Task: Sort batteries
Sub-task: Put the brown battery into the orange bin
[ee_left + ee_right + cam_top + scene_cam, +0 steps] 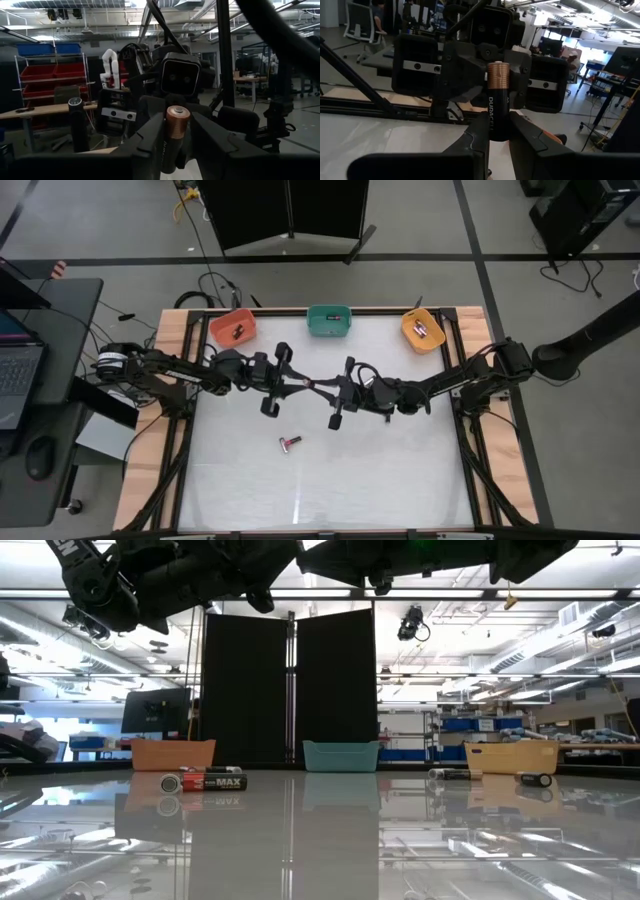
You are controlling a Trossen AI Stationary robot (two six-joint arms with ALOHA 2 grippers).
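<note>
A black-and-copper Duracell battery (498, 102) stood between the two grippers at the middle of the high view, above the white table (380, 470); in the right wrist view its black body sat pinched between the right gripper's (498, 132) fingers, copper end pointing away toward the other arm; in the left wrist view the same battery's copper end (178, 120) showed between the left gripper's (172, 137) fingers (150, 137), which stood close on either side of it, though whether they pressed on it could not be told; the two grippers met nose to nose just left of centre in the high view, the left arm (180, 370) reaching in from the left edge of the table and the right arm (470, 375) from the right; below them in that view, toward the lower middle, a red-and-black battery (290, 444) lay touching a silvery one on the table, and the low view showed it at left of centre with "MAX" on its label (205, 781); along the top edge of the table in the high view sat an orange bin (231, 328) at left with dark batteries in it, a teal bin (328, 320) in the middle, and a yellow bin (422, 330) at right holding a pinkish battery; in the low view further small batteries (450, 775) lay at right, in front of the yellow bin.
</note>
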